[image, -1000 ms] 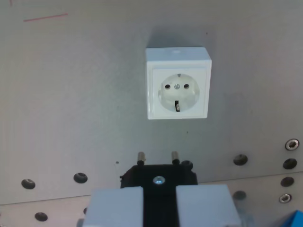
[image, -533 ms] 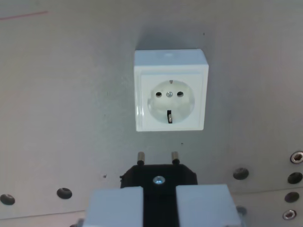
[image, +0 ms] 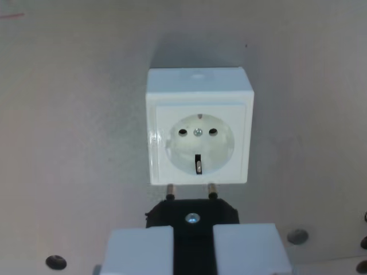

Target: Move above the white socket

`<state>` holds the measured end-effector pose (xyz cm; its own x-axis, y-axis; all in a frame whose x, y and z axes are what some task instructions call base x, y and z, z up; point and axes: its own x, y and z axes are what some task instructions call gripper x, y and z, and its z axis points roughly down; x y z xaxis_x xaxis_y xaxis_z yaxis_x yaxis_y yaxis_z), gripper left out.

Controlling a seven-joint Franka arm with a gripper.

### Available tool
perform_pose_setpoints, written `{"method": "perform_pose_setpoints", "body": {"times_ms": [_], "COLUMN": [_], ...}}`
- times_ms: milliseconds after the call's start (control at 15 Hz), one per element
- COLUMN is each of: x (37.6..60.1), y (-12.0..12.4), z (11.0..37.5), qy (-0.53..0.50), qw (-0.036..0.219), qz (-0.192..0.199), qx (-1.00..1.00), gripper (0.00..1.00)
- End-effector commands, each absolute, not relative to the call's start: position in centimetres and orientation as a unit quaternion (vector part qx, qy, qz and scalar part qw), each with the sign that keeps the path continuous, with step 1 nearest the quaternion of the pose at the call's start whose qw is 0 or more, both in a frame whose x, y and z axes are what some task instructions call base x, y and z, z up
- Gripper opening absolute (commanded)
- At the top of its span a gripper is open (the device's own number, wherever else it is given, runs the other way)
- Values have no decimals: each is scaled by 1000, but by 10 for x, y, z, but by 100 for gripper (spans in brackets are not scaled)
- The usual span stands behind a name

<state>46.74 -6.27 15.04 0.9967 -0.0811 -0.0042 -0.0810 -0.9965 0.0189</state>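
The white socket [image: 199,127] is a square box on the grey board, in the upper middle of the wrist view, its round face showing two pin holes and a centre screw. My gripper [image: 192,240] fills the bottom middle, its two pale grey fingers [image: 140,251] shut on a black plug [image: 192,215]. The plug's two metal pins point up the view, and their tips reach the socket's lower edge. The plug sits just below the socket in the picture, nearly in line with its holes.
The grey board [image: 69,143] has dark screw holes along the bottom, one at the wrist view's left [image: 55,262] and one at its right [image: 297,235]. A faint red line marks the top left corner [image: 11,16].
The camera has moved toward the socket: it now looks bigger and sits lower and further left in the view, with the plug pins reaching its lower edge. The grip on the plug is unchanged.
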Motion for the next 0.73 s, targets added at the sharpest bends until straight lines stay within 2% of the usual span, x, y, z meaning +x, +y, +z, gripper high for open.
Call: {"method": "perform_pose_setpoints", "body": {"times_ms": [67, 733], "x": [462, 454], "y": [-69, -72], "z": [134, 112], "qy": [-27, -29], "qw": [23, 22], "qz": [52, 55], "qx": [998, 998], "gripper": [0, 0]}}
